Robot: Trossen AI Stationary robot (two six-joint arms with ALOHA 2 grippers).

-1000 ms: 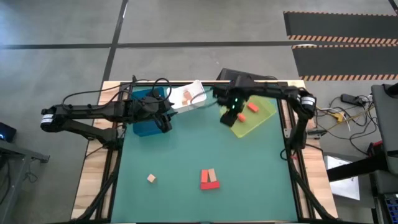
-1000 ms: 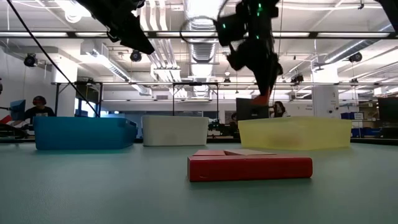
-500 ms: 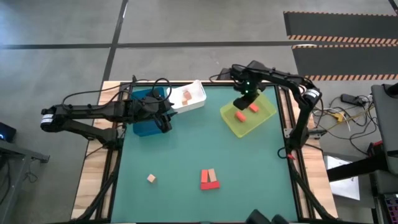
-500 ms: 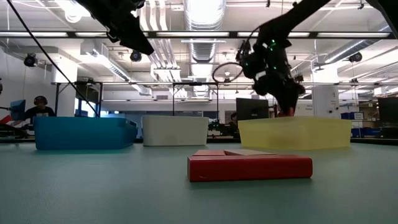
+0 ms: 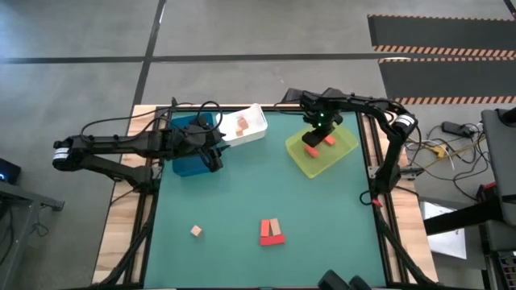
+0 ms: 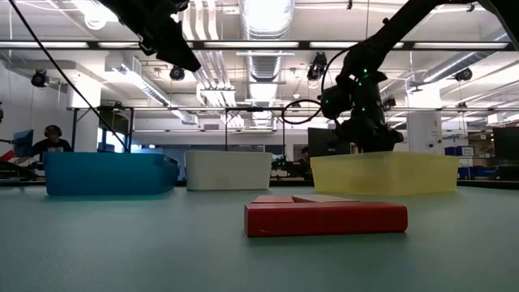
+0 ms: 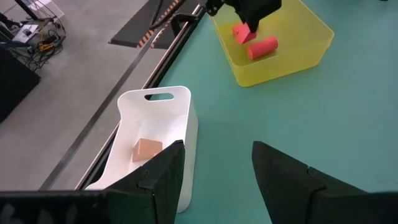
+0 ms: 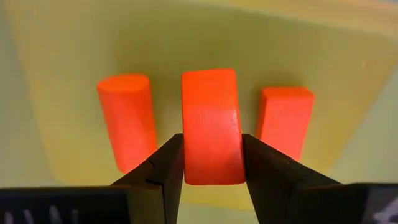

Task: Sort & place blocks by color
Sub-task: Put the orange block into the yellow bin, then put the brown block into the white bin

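Orange block (image 8: 211, 124) is being released by the right gripper (image 8: 211, 163) low in the yellow-green bin (image 5: 300, 159), between its two orange neighbours there, while the left gripper (image 7: 217, 167) is idling apart.

An industrial lab or robotics workshop: the low view shows exposed ceiling ducts (image 6: 268, 61) and strip lights over an open hall with monitors (image 6: 326, 142) and a seated person (image 6: 50, 142) at nine o'clock. From above, bare concrete floor carries hazard-striped mats (image 5: 439, 48) at one o'clock, beside cabling (image 5: 439, 145).
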